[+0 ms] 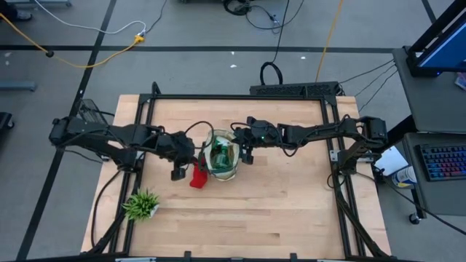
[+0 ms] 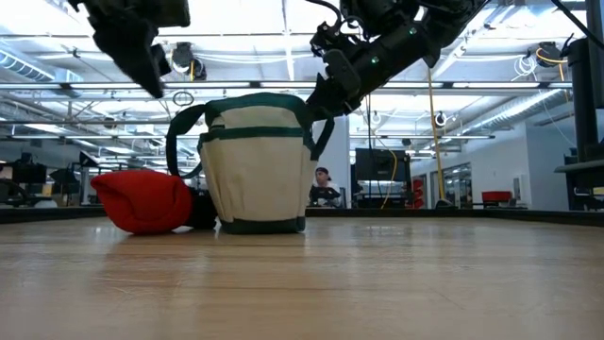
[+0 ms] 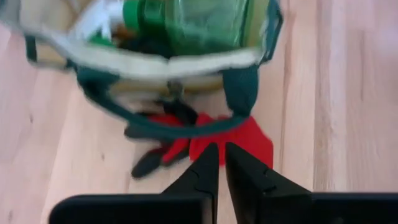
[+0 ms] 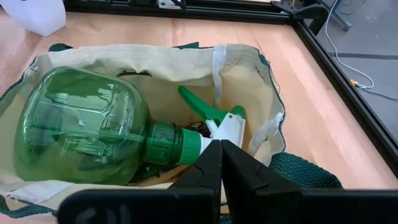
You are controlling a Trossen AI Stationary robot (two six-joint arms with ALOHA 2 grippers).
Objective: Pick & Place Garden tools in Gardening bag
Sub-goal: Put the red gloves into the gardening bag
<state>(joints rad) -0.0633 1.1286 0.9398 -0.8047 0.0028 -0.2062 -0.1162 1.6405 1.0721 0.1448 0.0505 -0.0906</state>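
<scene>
On the table point(image 1: 291, 211), left to right: the left gripper point(image 1: 177, 173) hovers beside the red glove point(image 1: 197, 177), fingers slightly parted, holding nothing. The glove lies bunched against the bag point(image 1: 221, 155). The spray bottle point(image 4: 93, 134) lies on its side inside, nozzle toward the right gripper point(image 1: 247, 156), clamped on the bag rim.

Wooden worktop point(image 1: 277, 211) inside a black frame point(image 1: 240, 97). Spiky green plant point(image 1: 141, 205) on the worktop toward 7 o'clock, well apart from other items. Black cable loop point(image 1: 271, 73) on the grey floor at 12 o'clock. Yellow cable point(image 1: 87, 64) runs across the floor at 10 o'clock. Keyboard point(image 1: 442, 161) on a side desk at 3 o'clock. Low view: a person point(image 2: 324, 185) seated far behind, monitors point(image 2: 377, 164) nearby.
</scene>
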